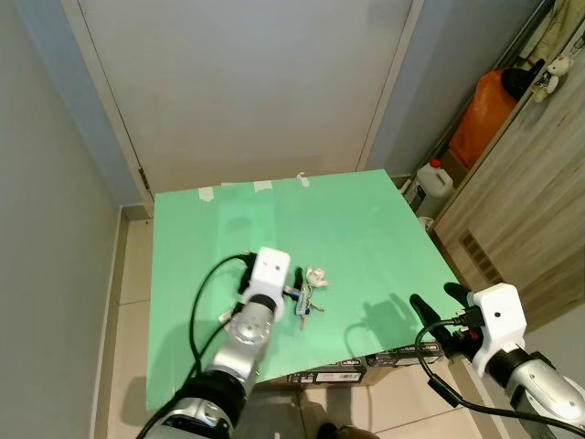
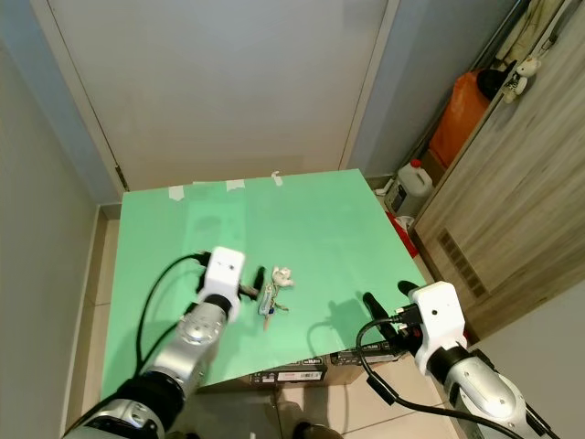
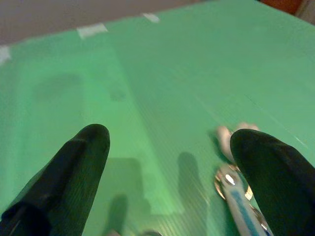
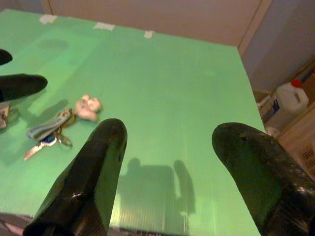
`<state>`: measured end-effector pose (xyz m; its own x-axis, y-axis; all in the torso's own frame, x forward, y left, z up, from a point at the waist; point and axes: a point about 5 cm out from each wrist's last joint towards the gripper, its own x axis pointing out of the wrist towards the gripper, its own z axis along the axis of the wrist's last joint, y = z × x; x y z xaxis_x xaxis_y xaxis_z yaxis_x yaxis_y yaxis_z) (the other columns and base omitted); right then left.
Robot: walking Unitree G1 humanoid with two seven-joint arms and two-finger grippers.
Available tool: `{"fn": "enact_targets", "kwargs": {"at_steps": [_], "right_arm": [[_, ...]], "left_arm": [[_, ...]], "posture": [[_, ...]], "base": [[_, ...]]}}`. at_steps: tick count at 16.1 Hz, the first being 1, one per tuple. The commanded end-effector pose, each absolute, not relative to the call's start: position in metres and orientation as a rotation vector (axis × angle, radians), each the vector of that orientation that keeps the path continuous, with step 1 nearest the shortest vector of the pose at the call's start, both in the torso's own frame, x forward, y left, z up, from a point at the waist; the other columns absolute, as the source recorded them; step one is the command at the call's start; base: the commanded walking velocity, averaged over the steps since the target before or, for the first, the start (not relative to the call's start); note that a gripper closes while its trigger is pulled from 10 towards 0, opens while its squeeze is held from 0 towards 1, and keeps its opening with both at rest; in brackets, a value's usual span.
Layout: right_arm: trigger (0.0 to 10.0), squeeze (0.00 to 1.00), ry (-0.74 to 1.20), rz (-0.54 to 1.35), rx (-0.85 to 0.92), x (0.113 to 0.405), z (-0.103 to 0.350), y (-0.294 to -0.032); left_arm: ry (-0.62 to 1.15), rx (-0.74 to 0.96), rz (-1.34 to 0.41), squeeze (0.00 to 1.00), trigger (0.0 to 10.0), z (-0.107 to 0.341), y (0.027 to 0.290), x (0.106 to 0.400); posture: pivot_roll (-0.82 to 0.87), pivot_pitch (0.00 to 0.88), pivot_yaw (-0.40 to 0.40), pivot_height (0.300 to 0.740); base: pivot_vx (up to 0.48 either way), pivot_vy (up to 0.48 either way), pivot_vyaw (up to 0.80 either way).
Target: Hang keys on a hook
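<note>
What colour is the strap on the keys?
Light blue; the strap on the keys shows best in the right wrist view.

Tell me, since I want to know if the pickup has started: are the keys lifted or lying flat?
Lying flat: the keys rest on the green board, beside the open left gripper, not between its fingers.

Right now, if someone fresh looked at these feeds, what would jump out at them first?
The bright green board lying flat before the closed door, with white tape along its far edge. Near its front edge lies a bunch of keys with a small pale charm, right beside the left gripper, whose jaws are open. The right gripper, also open, hovers at the board's front right corner, and an orange bag sits far right.
</note>
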<state>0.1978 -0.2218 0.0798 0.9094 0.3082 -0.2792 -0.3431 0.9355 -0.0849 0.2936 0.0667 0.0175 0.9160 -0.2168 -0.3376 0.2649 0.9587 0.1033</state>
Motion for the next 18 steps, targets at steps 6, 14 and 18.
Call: {"fn": "enact_targets", "kwargs": {"at_steps": [6, 14, 18], "right_arm": [[10.0, 0.00, 0.301, 0.311, -0.115, 0.187, 0.085, -0.226], [10.0, 0.00, 0.342, 0.312, -0.113, 0.179, 0.083, -0.225], [10.0, 0.00, 0.352, 0.302, -0.118, 0.177, 0.083, -0.227]], "left_arm": [[0.434, 0.222, -0.220, 0.00, 10.0, -0.007, 0.067, 0.275], [0.467, 0.254, -0.208, 0.00, 10.0, -0.014, 0.074, 0.272], [0.475, 0.282, -0.222, 0.00, 10.0, -0.014, 0.077, 0.274]], "posture": [[-0.28, 0.132, -0.076, 0.740], [-0.29, 0.148, -0.081, 0.740], [-0.29, 0.157, -0.083, 0.740]], "base": [[0.000, 0.000, 0.00], [0.000, 0.000, 0.00], [0.000, 0.000, 0.00]]}}
